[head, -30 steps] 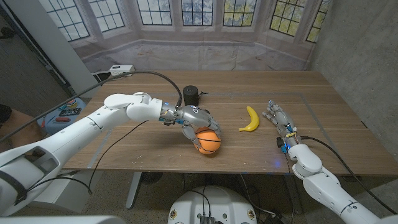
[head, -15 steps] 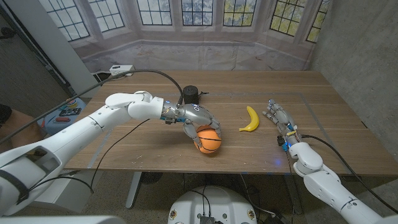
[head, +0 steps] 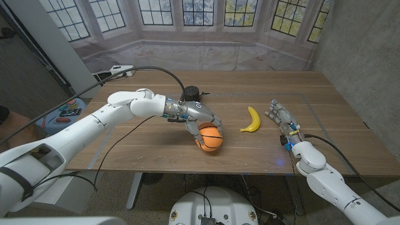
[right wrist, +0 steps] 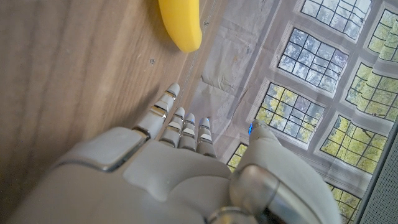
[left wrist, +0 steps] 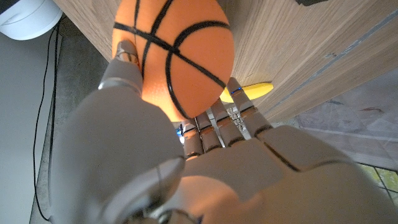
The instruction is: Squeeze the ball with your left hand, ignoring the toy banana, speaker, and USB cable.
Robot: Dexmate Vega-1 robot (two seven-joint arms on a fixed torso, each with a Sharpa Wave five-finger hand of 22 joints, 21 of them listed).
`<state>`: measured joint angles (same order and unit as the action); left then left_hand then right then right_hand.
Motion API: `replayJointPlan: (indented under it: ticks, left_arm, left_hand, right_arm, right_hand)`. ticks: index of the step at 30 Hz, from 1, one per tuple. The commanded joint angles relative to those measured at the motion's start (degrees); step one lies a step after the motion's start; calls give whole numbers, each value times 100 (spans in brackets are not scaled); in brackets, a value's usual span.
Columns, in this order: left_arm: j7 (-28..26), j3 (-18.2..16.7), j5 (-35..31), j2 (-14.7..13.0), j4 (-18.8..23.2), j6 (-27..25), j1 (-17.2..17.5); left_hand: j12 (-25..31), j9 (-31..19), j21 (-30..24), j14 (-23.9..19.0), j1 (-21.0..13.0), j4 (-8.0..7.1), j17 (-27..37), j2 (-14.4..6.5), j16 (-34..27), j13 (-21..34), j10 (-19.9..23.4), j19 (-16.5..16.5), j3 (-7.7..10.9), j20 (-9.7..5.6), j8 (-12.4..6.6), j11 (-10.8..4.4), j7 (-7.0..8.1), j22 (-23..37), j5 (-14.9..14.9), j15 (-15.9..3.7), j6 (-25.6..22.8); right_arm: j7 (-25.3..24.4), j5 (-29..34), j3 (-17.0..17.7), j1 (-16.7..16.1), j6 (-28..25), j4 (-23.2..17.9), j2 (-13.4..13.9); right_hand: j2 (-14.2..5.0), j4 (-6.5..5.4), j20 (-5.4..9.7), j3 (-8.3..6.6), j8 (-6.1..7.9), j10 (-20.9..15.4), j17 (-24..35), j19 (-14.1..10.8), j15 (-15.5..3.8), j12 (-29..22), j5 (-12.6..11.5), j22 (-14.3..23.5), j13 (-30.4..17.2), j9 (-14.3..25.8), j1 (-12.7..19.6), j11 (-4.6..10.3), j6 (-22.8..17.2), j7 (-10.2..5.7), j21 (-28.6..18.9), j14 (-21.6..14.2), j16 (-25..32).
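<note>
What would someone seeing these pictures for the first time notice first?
The orange ball with black lines, near the table's front middle, gripped by the left hand. Next, the yellow toy banana to its right, lying apart from the right hand, which waits with fingers extended, holding nothing. A black speaker stands behind the left hand.

The table (head: 325, 119) is overlooked from the head, while each wrist view is taken close along its own hand, the toy banana (head: 252, 119) being shared by all.
</note>
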<state>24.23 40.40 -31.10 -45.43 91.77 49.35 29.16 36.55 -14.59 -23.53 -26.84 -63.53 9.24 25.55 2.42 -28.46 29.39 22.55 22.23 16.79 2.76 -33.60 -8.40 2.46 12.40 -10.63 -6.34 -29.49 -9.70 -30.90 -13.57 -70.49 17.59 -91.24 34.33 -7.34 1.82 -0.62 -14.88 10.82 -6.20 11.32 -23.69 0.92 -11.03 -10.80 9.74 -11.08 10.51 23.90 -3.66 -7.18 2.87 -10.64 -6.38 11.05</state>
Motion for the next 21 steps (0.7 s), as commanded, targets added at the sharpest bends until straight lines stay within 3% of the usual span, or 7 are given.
replayJointPlan:
  ticks: [1,10,21]
  left_arm:
    - [355,50,460,88,-50,-313,-169]
    - [700,23,1037,148,56,-816,-264]
    - [901,48,1330,219,77,-1037,-400]
  left_hand:
    - [38,-723,-39,-43,-670,4,24,-691,-41,37,44,61,-20,12,-724,8,5,15,-43,8,-45]
    - [59,-774,-59,-54,-671,-11,44,-690,-14,102,26,44,-33,13,-791,50,-10,16,-47,23,-8]
    - [77,-802,-85,-52,-623,-52,32,-712,68,180,-12,22,-38,26,-846,77,-39,17,-53,55,49]
  right_arm:
    - [47,-149,79,61,-233,-133,104]
    - [60,-280,186,101,-398,-272,182]
    - [43,-385,263,81,-571,-424,228]
  right_hand:
    - [8,40,-12,-8,40,-21,12,-31,-2,-23,1,8,-11,21,-56,-14,-47,-1,-44,-27,54]
    - [5,44,-14,-11,40,-20,13,-30,0,-23,2,8,-11,21,-65,-13,-52,0,-43,-30,55]
    - [5,51,-15,-14,38,-20,13,-30,4,-23,2,8,-11,22,-72,-13,-52,3,-42,-31,55]
